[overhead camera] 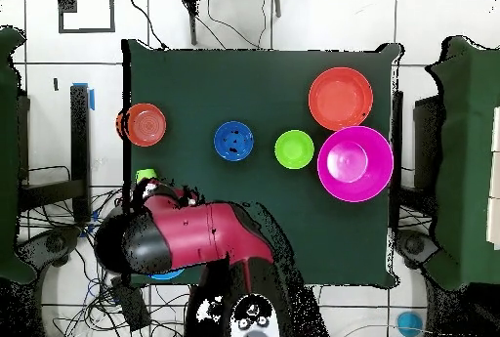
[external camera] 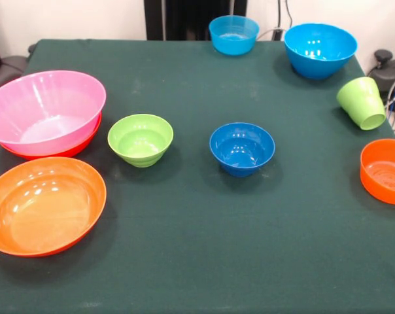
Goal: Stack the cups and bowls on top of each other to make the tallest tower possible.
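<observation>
1. On the dark green worktop (external camera: 197, 248) the bowls are spread out with decent gaps, nothing crowded in the middle.
2. Front view, left side: the big pink bowl (external camera: 46, 110) sits nested in a wide red bowl (external camera: 80, 148), only a sliver of red rim showing under it. That's the whole tower so far.
3. Just in front of that pair is a wide orange bowl (external camera: 44, 204), upright, almost touching it.
4. Middle of the worktop: the small lime green bowl (external camera: 140, 139) and the small dark blue bowl (external camera: 242, 148), side by side but well apart, both upright.
5. Far edge: two sky blue bowls, a smaller one (external camera: 233, 34) and a bigger one (external camera: 320, 49) to its right.
6. Right edge: the lime green cup (external camera: 362, 103) looks tilted or tipped on its side, base toward the camera, and the smaller orange bowl (external camera: 385, 171) sits in front of it, partly cut off by the frame.
7. Overhead, the red and black arm (overhead camera: 190, 235) is folded over the corner near the robot base, covering the blue bowls; only a bit of the green cup peeks out beside it.
8. Can't make out the gripper in either view, so can't tell if it's wide or pinched.
</observation>
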{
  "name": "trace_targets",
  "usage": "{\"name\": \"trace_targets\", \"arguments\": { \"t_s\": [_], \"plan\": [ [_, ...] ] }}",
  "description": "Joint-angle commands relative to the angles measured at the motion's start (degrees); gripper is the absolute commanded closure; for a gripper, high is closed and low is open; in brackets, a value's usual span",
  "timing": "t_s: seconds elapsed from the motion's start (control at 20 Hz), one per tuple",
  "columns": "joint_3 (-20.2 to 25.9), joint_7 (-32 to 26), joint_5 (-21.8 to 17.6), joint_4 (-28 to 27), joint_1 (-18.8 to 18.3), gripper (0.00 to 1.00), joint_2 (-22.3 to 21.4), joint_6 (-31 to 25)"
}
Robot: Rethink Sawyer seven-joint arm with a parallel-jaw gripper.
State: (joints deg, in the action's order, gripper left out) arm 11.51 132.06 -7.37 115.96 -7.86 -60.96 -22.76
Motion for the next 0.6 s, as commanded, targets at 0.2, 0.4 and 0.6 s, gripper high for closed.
{"name": "trace_targets", "arguments": {
  "t_s": [0.2, 0.4, 0.6],
  "plan": [
    [-7.04, 3.26, -8.26, -8.37, 3.98, 0.0, 18.62, -1.25],
    [-8.17, 2.91, -8.48, -8.46, 4.16, 0.0, 21.08, 0.92],
    [-8.46, 3.25, -7.89, -7.97, 3.9, 0.0, 22.39, 2.65]
  ]
}}
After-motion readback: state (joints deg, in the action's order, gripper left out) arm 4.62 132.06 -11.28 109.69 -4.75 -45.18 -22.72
